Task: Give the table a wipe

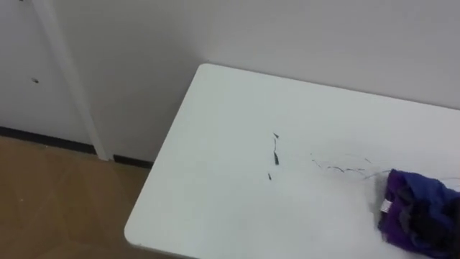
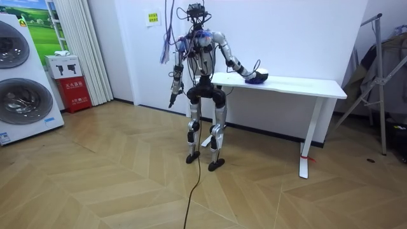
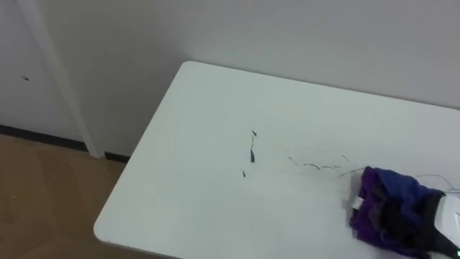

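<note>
Well, the right hand [image 3: 447, 216] rested on the cloth [image 3: 381, 198] at the worktop's [image 3: 215, 180] four o'clock, its fingers too hidden to tell.

The purple cloth [image 3: 388, 208], at four o'clock on the table [image 3: 201, 173], ran off the right and lower edges. The right hand [image 3: 447, 216], at the three o'clock edge, was mostly cut off, the rest sunk into the cloth. The thin dark marks [image 3: 251, 152] near centre were too fine to identify, perhaps pen strokes. In the room view the left hand [image 2: 172, 99], at nine o'clock from the hips, was too small to read.
</note>
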Controlling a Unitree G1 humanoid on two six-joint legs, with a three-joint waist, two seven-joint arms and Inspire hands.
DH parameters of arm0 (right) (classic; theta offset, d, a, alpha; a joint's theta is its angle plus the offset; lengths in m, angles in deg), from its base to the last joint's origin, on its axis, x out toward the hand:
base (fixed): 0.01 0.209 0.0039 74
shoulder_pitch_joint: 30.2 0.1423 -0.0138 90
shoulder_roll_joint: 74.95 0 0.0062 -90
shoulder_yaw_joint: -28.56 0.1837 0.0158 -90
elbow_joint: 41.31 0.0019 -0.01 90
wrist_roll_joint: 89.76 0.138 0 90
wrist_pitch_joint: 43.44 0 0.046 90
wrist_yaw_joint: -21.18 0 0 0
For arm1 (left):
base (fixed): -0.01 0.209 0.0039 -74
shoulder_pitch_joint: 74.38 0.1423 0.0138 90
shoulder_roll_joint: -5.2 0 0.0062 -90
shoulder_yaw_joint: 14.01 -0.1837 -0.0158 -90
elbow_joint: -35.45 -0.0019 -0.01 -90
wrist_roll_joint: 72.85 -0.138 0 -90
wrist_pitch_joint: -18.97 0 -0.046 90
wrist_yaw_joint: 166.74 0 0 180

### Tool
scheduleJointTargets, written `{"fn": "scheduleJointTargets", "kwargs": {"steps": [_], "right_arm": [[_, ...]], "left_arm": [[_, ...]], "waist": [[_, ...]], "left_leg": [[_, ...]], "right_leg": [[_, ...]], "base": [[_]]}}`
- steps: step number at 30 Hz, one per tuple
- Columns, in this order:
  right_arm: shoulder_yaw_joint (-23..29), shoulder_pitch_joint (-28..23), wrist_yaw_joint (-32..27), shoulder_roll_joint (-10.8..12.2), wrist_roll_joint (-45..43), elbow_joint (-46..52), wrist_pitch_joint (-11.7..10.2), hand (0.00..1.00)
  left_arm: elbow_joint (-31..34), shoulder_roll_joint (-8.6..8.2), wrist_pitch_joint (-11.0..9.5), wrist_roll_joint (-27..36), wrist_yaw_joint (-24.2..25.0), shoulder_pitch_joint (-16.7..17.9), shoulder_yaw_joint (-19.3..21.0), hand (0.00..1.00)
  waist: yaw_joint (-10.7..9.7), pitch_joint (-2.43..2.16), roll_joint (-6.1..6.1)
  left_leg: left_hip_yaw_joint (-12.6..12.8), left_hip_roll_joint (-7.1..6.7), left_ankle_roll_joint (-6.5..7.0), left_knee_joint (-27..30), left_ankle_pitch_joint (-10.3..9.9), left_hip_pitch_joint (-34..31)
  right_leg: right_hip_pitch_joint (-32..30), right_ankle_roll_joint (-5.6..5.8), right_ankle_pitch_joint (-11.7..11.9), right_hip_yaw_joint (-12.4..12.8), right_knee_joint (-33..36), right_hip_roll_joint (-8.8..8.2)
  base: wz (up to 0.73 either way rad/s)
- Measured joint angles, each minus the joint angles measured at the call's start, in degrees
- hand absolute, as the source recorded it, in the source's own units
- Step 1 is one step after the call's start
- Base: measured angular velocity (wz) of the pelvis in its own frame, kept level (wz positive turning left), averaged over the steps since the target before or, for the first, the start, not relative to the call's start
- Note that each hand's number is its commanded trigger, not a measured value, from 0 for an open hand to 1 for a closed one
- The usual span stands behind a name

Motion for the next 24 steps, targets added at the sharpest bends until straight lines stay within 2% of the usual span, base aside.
{"fn": "scheduleJointTargets", "kwargs": {"steps": [2,4,6,7,8,10,13,14,15,17,19,20,21,23,24], "right_arm": [[-1.75,0.98,0.85,-0.10,0.00,0.69,2.41,1.00],[-5.29,2.80,3.83,-0.07,-0.60,4.41,7.38,1.00],[-8.52,4.38,6.69,0.05,-4.18,7.57,10.82,1.00],[-11.37,5.96,9.18,0.25,-6.80,9.99,12.49,1.00],[-13.45,6.99,10.57,0.48,-7.98,11.46,13.22,1.00],[-20.50,10.82,15.28,2.09,-13.40,17.00,14.43,1.00],[-25.59,14.74,18.93,2.94,-15.90,19.41,13.75,1.00],[-25.85,15.06,19.35,2.93,-15.77,19.42,13.69,1.00],[-26.13,15.40,19.60,2.90,-15.60,19.58,13.66,1.00],[-26.14,14.82,19.17,2.38,-15.07,19.69,13.38,1.00],[-24.56,10.90,16.25,1.65,-12.36,19.68,10.92,1.00],[-23.82,9.81,15.30,1.64,-11.74,19.65,10.30,1.00],[-22.57,8.38,13.52,1.64,-10.96,19.16,8.77,1.00],[-20.04,6.80,10.91,1.69,-10.66,17.36,6.54,1.00],[-17.67,5.03,9.06,1.68,-10.75,16.97,5.64,1.00]], "left_arm": [[-0.36,0.06,-0.01,1.26,-0.25,-0.10,-1.89,0.00],[-2.22,-0.06,0.11,1.30,-0.37,-0.72,-4.61,0.00],[-3.31,-0.24,0.25,1.29,-0.35,-1.77,-6.31,0.00],[-3.67,-0.33,0.60,1.35,-0.30,-2.64,-7.36,0.00],[-3.67,-0.29,0.79,1.30,-0.30,-2.83,-7.96,0.00],[-3.55,-0.16,1.12,1.28,-0.32,-3.22,-9.52,0.00],[-2.19,-0.19,1.98,1.27,-0.23,-2.90,-10.50,0.00],[-2.19,-0.12,2.23,1.32,-0.23,-2.64,-10.49,0.00],[-2.14,0.10,2.51,1.81,-0.24,-1.43,-10.31,0.00],[-1.80,0.58,3.36,1.99,-0.21,1.01,-10.32,0.00],[-1.69,0.67,3.53,1.82,0.10,2.85,-9.60,0.00],[-1.69,0.66,3.52,1.81,0.25,2.89,-9.47,0.00],[-1.69,0.61,3.39,1.77,0.38,2.89,-8.90,0.00],[-1.67,0.58,3.23,1.71,0.44,2.75,-8.02,0.00],[-1.64,0.53,3.03,1.11,0.60,2.14,-6.78,0.00]], "waist": [[0.34,0.03,0.00],[1.89,0.53,0.52],[2.58,0.62,0.59],[3.55,0.91,0.80],[3.72,1.05,0.82],[5.35,2.10,0.88],[7.48,2.27,0.71],[8.18,2.26,0.60],[8.97,2.16,0.47],[9.03,1.92,-0.04],[7.34,1.62,-0.26],[7.10,1.61,-0.24],[6.50,1.57,-0.08],[5.40,1.29,0.53],[4.30,1.17,0.59]], "left_leg": [[0.12,0.00,-0.02,0.09,0.02,0.08],[1.76,0.59,-0.20,-0.04,-0.08,0.82],[2.54,0.84,-0.33,-0.25,-0.02,0.58],[2.83,1.11,-0.69,-0.27,-0.11,0.49],[2.97,1.24,-0.80,-0.28,-0.04,0.39],[3.65,1.73,-1.24,-0.37,0.24,0.20],[2.81,1.55,-1.17,-0.62,0.71,-1.35],[2.68,1.45,-1.08,-0.78,0.80,-1.40],[2.68,1.36,-0.96,-1.24,1.12,-1.18],[2.02,1.14,-0.90,-1.34,1.14,-1.31],[0.87,1.05,-0.88,-1.23,1.14,-1.07],[0.87,1.00,-0.88,-1.17,1.14,-0.91],[0.87,0.94,-0.86,-1.25,1.12,-0.48],[1.02,0.85,-0.51,-1.25,0.89,0.03],[1.18,0.48,-0.45,-1.28,0.86,0.05]], "right_leg": [[-0.02,-0.08,0.06,0.13,0.11,-0.01],[-0.45,-0.36,0.29,1.86,0.85,0.37],[-1.23,-0.67,0.50,2.17,1.09,0.47],[-1.65,-0.91,0.74,2.82,1.11,0.74],[-1.91,-1.03,0.84,3.18,1.13,0.92],[-2.43,-1.43,1.03,3.69,1.05,1.42],[-3.71,-1.43,0.90,3.22,0.71,1.38],[-4.03,-1.34,0.77,3.21,0.69,1.31],[-4.16,-1.24,0.69,3.19,0.57,1.19],[-3.61,-1.18,0.68,2.74,-0.27,1.15],[-2.65,-1.17,0.69,1.26,-0.18,0.98],[-2.25,-1.17,0.69,1.14,-0.22,0.94],[-1.50,-1.15,0.68,0.91,-0.30,0.89],[-0.67,-0.94,0.54,0.87,-0.28,0.74],[-0.19,-0.41,0.22,0.32,-0.30,0.26]], "base": [[-0.09],[-0.38],[-0.31],[-0.26],[-0.25],[-0.10],[0.14],[0.23],[0.17],[0.20],[0.47],[0.46],[0.31],[0.28],[0.32]]}}
